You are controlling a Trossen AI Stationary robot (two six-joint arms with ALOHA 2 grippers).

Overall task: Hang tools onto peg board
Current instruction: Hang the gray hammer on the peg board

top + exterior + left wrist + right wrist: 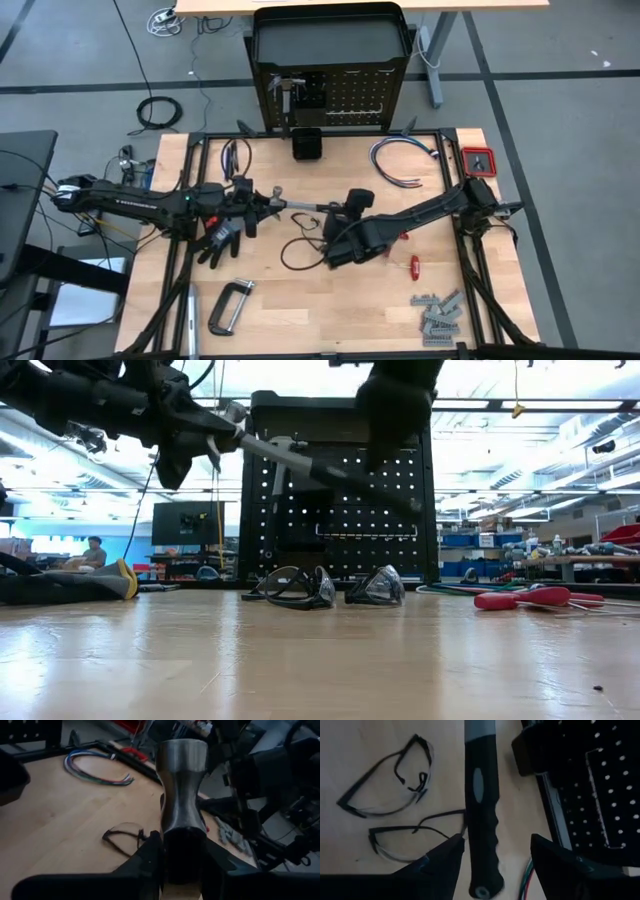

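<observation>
Peg board (345, 98) stands upright at the surface's (300, 305) far edge, a hammer already hung on it; the tray on top looks bare. Surface is light wood, open workshop behind. Hammer (300, 205) is mid-air: left tool (262, 200) pinching its steel head, right tool (495, 852) spread around the handle, safety glasses (325, 587) below.

A pale wooden slatted table (300, 300) framed by black rails is seen from above. Scattered on it are a black work glove (222, 238), a grey metal C-clamp (230, 305), thin black-framed glasses (300, 250), a red-handled screwdriver (415, 264), grey metal pieces (438, 315), a bundle of blue-white cables (405, 160) and a small black box (307, 144).
</observation>
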